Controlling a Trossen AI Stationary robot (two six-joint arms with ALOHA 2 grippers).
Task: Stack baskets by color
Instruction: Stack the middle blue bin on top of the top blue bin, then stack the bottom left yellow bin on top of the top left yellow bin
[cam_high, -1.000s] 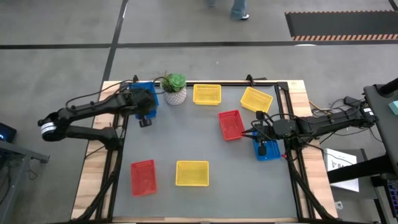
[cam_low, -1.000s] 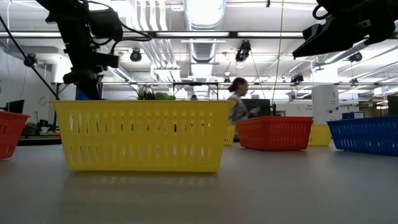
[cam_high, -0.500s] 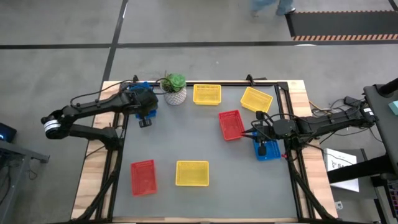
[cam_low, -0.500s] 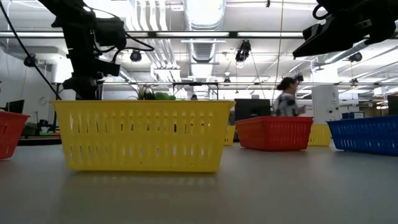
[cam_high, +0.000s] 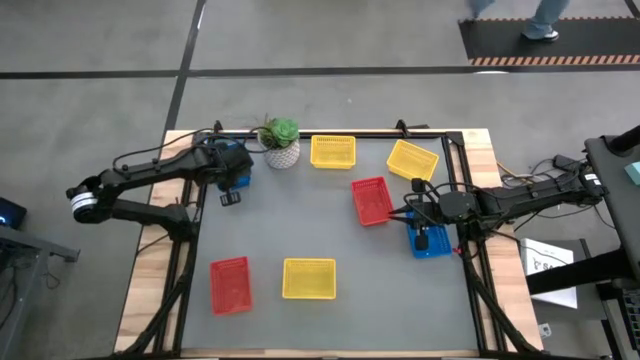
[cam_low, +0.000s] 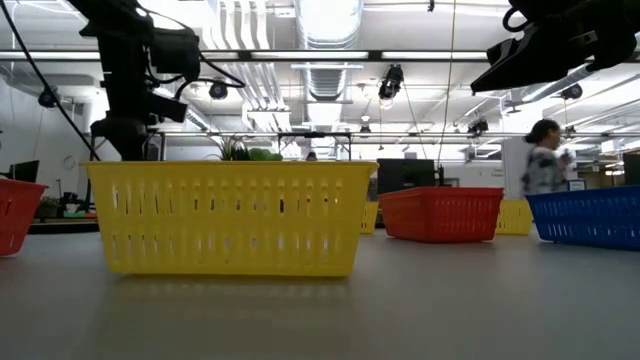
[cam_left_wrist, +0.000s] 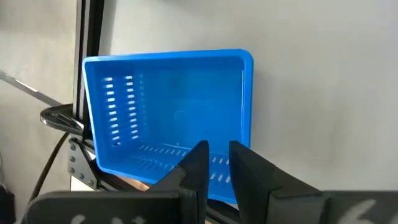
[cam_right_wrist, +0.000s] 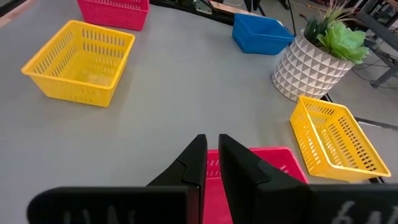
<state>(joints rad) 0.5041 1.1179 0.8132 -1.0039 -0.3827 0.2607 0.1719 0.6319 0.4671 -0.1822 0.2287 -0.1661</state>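
A blue basket (cam_left_wrist: 174, 106) rests on its bottom in the table's far left corner, partly under my left arm in the high view (cam_high: 242, 172). My left gripper (cam_left_wrist: 217, 152) hangs over its near wall, pointing steeply down. Its fingers stand a little apart with nothing between them. A second blue basket (cam_high: 434, 245) sits at the right edge. My right gripper (cam_high: 422, 240) waits high above it with its fingers together (cam_right_wrist: 212, 144). Two red baskets (cam_high: 371, 200) (cam_high: 231, 284) and three yellow ones (cam_high: 333, 151) (cam_high: 412, 160) (cam_high: 309, 278) lie singly on the grey mat.
A green plant in a white pot (cam_high: 281, 142) stands at the far edge, between the left blue basket and a yellow one. A black frame (cam_high: 200, 215) borders the mat. The mat's middle (cam_high: 300, 215) is bare. A person walks in the room beyond the table.
The blue basket, which showed under my left gripper above the yellow basket's rim in the low view, has gone down out of that view and now sits in the far left corner. My left gripper has tipped further downward while staying in place.
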